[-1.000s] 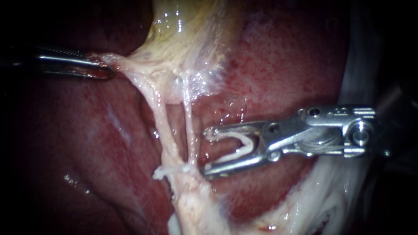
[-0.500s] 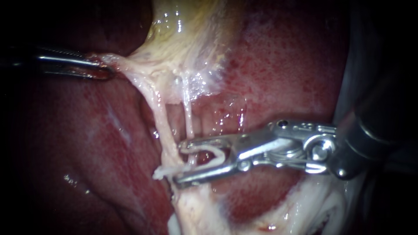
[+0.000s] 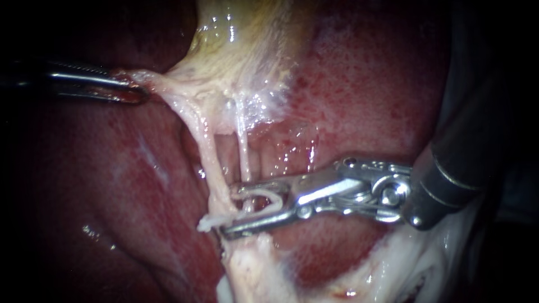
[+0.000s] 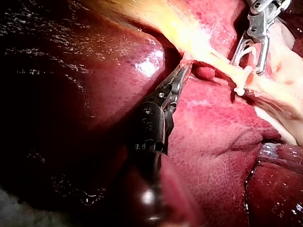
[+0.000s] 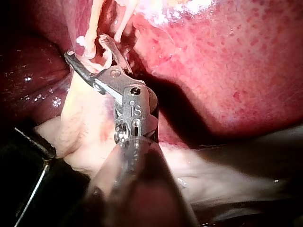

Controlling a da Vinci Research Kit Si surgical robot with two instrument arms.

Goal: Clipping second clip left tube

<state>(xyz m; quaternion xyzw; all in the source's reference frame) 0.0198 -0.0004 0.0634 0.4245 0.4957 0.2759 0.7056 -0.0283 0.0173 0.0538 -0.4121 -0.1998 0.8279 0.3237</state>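
Two pale tubes run down from the gallbladder [image 3: 241,50] over the liver [image 3: 365,95]: the left tube [image 3: 209,157] and the right tube [image 3: 243,160]. A white clip [image 3: 209,222] sits low on the left tube. My right instrument [image 3: 229,209] comes in from the right, jaws open, with an open white clip [image 3: 268,196] seated between them. The jaws span the right tube, and their tips reach the left tube just above the seated clip. My left instrument [image 3: 133,90] is shut on pale tissue at the gallbladder's neck and holds it taut to the left.
Pale, glistening tissue lies under the right instrument's shaft. In the right wrist view, its jaws [image 5: 87,47] sit at the tubes with liver [image 5: 227,66] beside them. In the left wrist view, dark liver [image 4: 71,94] flanks the left instrument [image 4: 182,71].
My right instrument has moved left, from clear of the tubes to having its open jaws across them. The left instrument and the tissue it holds have not moved.
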